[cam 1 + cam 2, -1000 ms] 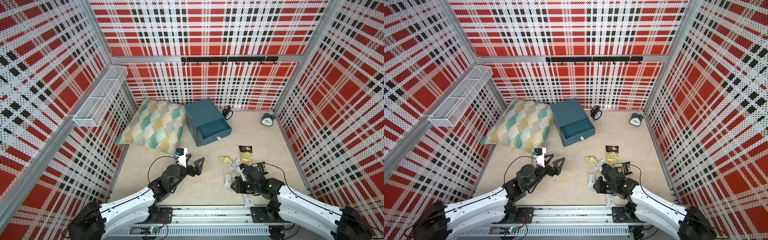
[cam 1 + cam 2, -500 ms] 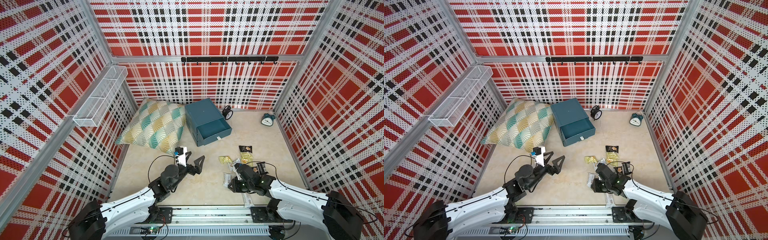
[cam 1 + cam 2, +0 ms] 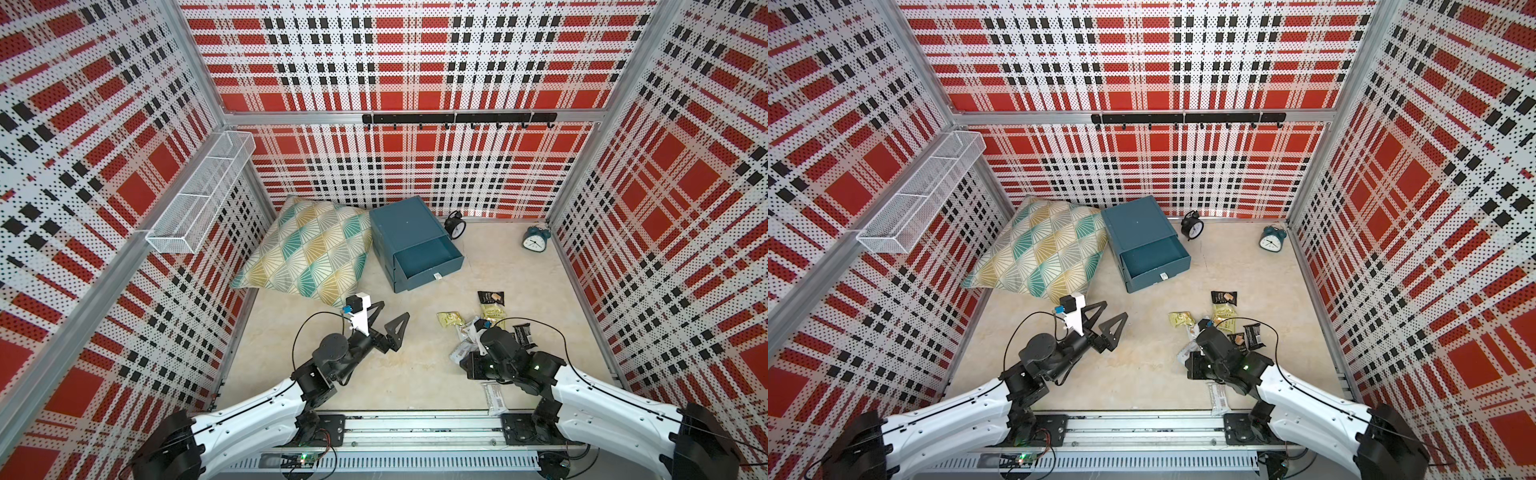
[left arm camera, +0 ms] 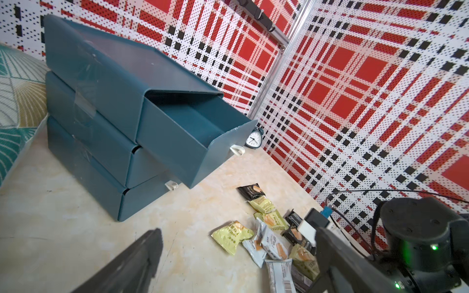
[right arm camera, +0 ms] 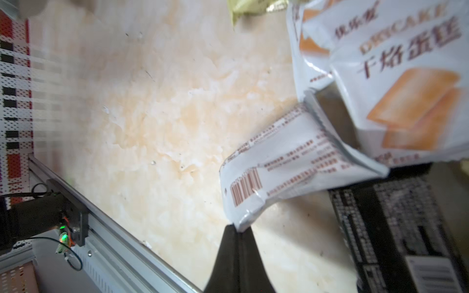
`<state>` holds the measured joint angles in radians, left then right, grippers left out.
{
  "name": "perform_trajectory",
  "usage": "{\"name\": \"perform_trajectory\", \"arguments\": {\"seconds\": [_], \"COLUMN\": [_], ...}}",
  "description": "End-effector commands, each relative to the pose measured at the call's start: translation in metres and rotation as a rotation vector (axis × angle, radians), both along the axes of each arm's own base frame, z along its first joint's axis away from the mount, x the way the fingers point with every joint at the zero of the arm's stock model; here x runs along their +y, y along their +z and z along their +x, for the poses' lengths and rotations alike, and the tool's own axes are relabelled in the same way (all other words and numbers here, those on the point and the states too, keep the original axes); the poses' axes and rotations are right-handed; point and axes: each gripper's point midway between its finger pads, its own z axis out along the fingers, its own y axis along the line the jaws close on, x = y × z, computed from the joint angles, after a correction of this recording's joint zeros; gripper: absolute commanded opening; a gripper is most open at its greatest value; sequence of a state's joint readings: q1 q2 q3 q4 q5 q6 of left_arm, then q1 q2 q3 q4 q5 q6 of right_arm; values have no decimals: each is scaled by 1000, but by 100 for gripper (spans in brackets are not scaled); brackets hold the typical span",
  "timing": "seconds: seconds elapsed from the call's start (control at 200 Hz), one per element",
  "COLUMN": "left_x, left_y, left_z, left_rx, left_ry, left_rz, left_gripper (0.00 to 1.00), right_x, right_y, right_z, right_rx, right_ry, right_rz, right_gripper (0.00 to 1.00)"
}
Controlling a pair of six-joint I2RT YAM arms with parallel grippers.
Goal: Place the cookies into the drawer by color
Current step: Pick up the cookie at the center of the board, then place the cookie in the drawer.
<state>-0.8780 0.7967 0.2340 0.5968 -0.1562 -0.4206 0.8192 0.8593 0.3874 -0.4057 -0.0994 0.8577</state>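
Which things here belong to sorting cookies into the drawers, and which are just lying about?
Job: cookie packets, blue drawer cabinet, white packet pinched in the right tool.
Lying about: cushion, black clock, teal clock, wire basket, hook rail.

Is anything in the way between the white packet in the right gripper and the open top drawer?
Nothing visible blocks it. Between the white packet in the right gripper and the open drawer lie only bare floor and a flat yellow-green packet; the left gripper is off to one side.
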Motion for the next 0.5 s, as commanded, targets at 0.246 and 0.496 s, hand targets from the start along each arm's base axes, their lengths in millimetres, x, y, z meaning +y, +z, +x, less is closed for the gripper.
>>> {"name": "perform_trajectory", "arguments": {"seconds": [0.246,0.496], "left_x": [13,18], "left_y": [19,16], "left_z": [-12,-12], "left_rx": [-62,-64], "left_ry": [-1,18], "left_rz": [-86,-88], "left_gripper": [99,99], "right_x": [22,46], "right_y": [119,186], "right_z": [42,74], "right_rx": [-293,-421], "right_ry": [13,32], "right_rz": [87,80], "right_gripper": [0,0]}}
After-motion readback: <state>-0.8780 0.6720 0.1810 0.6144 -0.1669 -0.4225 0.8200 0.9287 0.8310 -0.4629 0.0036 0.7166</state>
